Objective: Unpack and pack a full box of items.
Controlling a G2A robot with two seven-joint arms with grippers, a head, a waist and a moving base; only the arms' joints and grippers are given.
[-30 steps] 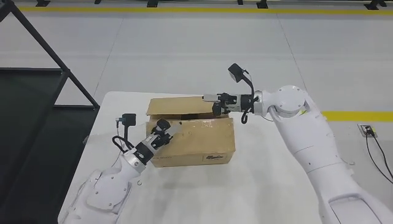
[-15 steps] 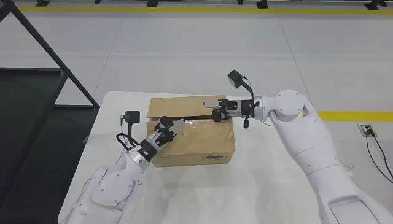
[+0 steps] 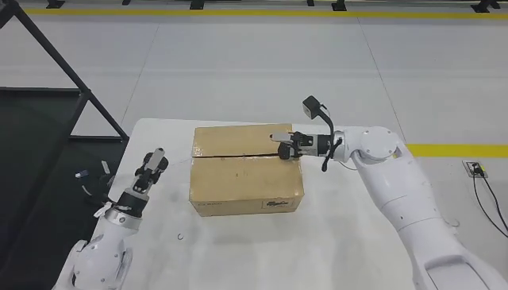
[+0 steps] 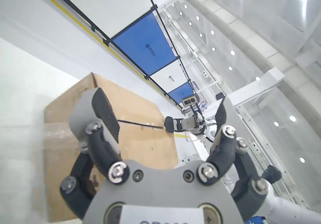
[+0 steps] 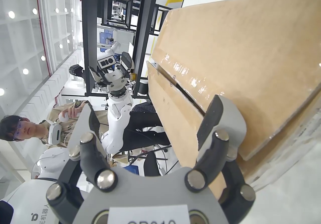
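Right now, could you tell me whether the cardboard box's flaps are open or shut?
Shut: both flaps of the cardboard box lie flat, meeting at a narrow seam.

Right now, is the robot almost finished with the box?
The box sits with both top flaps folded flat, so it looks shut. Neither hand holds anything: the right hand is open at the seam, and the left hand is open beside the box. Whether it's been unpacked and repacked, or that's all left to do, I can't tell.
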